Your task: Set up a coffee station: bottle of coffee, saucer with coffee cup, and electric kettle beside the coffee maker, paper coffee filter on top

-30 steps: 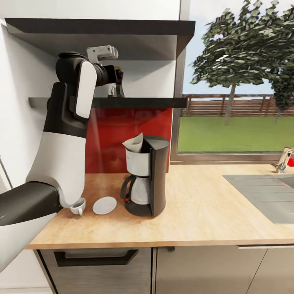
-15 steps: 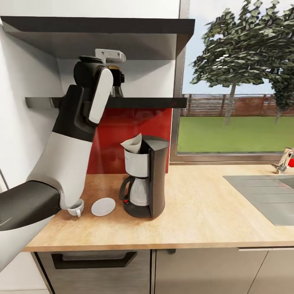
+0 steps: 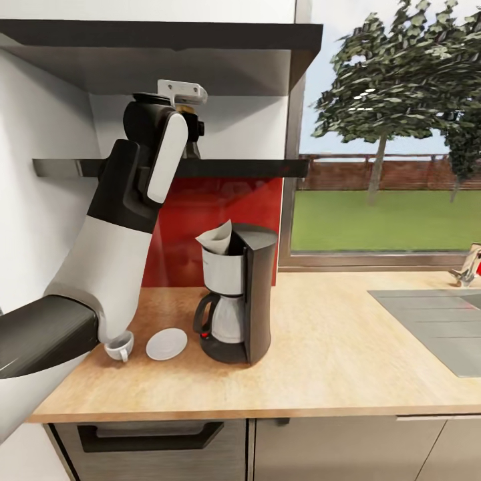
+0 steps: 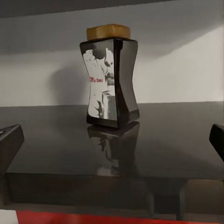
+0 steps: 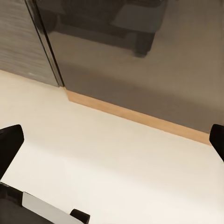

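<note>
The coffee bottle (image 4: 112, 81), dark and hourglass-shaped with a gold lid, stands upright on the black shelf (image 4: 154, 140). My left gripper (image 4: 112, 142) is open at shelf height, short of the bottle, with its fingertips (image 4: 10, 142) wide apart. In the head view my left arm (image 3: 150, 160) reaches up to the shelf (image 3: 234, 168). On the countertop (image 3: 321, 361) stands the coffee maker (image 3: 237, 294) with a paper filter (image 3: 219, 237) on top. The saucer (image 3: 166, 343) and the cup (image 3: 120, 347) lie to its left, apart. My right gripper (image 5: 112, 149) hangs open over the floor.
A sink (image 3: 434, 327) with a faucet (image 3: 471, 266) is set into the counter at the right. A window (image 3: 387, 133) is behind it. Cabinet fronts (image 3: 334, 447) run below the counter edge. The right wrist view shows pale floor (image 5: 116, 168) and a dark cabinet base (image 5: 140, 70).
My left arm has swung slightly right, closer to the bottle on the shelf. The head view has shifted slightly; the things on the counter have not moved.
</note>
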Robot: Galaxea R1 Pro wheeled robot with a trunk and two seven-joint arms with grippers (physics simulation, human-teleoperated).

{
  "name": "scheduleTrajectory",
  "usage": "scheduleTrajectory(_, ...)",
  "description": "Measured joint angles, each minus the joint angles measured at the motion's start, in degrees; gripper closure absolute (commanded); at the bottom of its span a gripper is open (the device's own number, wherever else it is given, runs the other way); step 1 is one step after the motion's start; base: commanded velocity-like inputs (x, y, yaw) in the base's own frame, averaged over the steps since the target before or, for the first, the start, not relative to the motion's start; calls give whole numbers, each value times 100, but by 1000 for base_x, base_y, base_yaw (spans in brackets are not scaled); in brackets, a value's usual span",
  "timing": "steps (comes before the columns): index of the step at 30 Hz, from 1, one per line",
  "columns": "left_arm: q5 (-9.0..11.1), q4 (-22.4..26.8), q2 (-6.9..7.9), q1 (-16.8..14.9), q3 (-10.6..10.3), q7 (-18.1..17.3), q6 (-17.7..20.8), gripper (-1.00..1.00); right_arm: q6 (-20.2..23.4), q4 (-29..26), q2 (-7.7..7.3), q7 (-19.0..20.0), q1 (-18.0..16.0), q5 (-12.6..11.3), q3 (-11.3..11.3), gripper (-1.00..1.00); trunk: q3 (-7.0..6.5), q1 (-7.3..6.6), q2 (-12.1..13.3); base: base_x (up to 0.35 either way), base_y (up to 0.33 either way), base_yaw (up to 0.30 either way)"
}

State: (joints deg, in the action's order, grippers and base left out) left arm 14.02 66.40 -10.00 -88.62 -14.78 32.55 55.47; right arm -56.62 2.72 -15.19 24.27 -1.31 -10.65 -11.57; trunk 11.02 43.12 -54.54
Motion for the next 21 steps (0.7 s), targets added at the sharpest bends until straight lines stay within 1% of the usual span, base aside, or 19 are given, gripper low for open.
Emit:
scheduleTrajectory(5,-3,-2,0,0,0,9,-2,-100,0,0,-2,0,0,-3,0,-100,0,-1,0,121,0,0)
scheduleTrajectory(12,-1,0,0,0,14,11,-2,-100,0,0,-2,0,0,-2,0,-100,0,0,0,45,0,0)
scheduleTrajectory(16,2,2,0,0,15,9,-2,-100,0,0,-2,0,0,-3,0,-100,0,-1,-1,135,0,0)
scheduleTrajectory(21,8,3,0,0,17,12,-3,-100,0,0,-1,0,0,0,0,-100,0,0,0,53,0,0)
